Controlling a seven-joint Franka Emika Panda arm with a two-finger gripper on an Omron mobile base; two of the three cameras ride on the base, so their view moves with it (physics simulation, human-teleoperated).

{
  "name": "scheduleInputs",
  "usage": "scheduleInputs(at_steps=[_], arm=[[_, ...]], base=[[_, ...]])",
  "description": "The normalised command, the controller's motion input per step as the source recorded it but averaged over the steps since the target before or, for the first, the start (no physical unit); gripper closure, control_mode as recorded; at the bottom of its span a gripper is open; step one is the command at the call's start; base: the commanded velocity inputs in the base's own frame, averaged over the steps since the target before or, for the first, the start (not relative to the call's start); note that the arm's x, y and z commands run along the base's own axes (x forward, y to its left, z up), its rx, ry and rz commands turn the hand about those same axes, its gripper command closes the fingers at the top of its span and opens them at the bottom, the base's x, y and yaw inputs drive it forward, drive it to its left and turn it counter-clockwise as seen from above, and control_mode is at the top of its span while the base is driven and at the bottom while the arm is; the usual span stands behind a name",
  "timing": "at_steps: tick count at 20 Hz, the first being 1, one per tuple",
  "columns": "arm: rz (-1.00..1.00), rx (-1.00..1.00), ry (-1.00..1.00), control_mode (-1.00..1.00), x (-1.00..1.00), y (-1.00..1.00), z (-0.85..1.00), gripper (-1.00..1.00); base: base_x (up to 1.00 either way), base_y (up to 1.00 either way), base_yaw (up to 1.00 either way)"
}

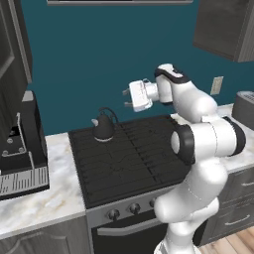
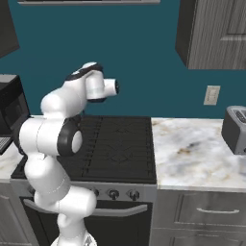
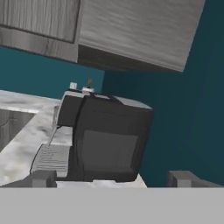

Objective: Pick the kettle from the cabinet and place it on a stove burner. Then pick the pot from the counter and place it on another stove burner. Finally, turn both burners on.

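On the stove burners (image 1: 131,158), the kettle (image 1: 103,128) sits at the rear-left grate, so step one looks complete. Above it, the gripper (image 1: 128,97) hangs empty, fingers spread wide, facing the coffee machine (image 3: 105,140). Next: locate the pot on the counter (image 2: 202,149).

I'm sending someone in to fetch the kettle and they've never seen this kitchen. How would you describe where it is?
Find the flat black cooktop with cast-iron grates set into the white marble-patterned counter. On its back left burner stands the small dark grey conical kettle. Its looping black handle and rounded cone shape set it apart from the boxy black coffee machine on the counter to its left.
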Motion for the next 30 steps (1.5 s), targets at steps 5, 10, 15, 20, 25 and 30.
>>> scheduleInputs(at_steps=[5, 10, 15, 20, 25, 30], arm=[[0.0, -0.06, -0.03, -1.0, -0.53, -0.07, 0.2, -1.0], [0.0, -0.01, -0.07, -1.0, -0.58, -0.04, 0.01, -1.0], [0.0, 0.0, -0.1, -1.0, -0.66, -0.05, 0.1, -1.0], [0.0, -0.04, -0.12, -1.0, -0.58, -0.02, 0.28, -1.0], [0.0, -0.12, -0.13, -1.0, -0.44, 0.0, 0.34, -1.0], [0.03, -0.16, -0.16, -1.0, -0.39, -0.01, 0.15, -1.0]], base=[[0.0, 0.0, 0.0], [0.0, 0.0, 0.0], [0.0, 0.0, 0.0], [0.0, 0.0, 0.0], [0.0, 0.0, 0.0], [0.0, 0.0, 0.0]])
